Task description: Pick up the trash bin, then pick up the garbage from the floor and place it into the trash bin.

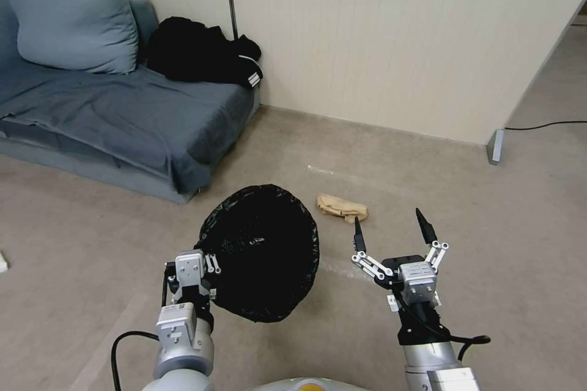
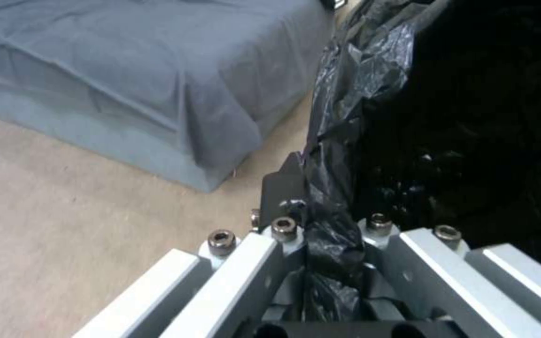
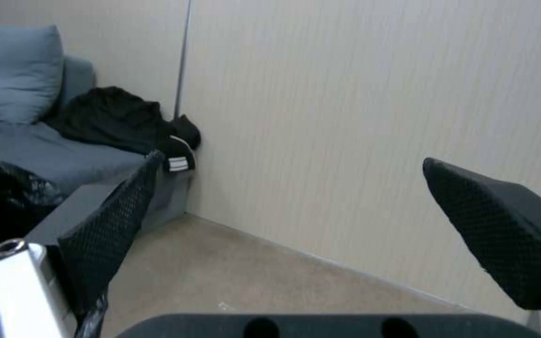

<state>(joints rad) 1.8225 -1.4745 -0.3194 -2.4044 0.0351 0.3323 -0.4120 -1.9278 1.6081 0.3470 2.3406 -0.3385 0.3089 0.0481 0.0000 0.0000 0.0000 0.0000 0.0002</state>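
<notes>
Meanwhile left gripper (image 1: 211, 263) pinches the trash bin (image 1: 263, 250) rim (right gripper (image 1: 391, 232) spread, near the garbage (image 1: 342, 208)).

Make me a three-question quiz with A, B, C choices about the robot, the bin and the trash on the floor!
1. Where is the brown paper bag?
A. on the floor
B. in the bin
C. on the sofa

2. What colour is the bag lining the bin?
A. white
B. black
C. green

3. What is the right tool doing?
A. gripping the bin
B. squeezing the paper bag
C. open, holding nothing

Answers:
1 A, it lies on the floor beyond the bin.
2 B, the crinkly liner is black.
3 C, its fingers are spread apart and empty; the left tool grips the bin's rim.
</notes>
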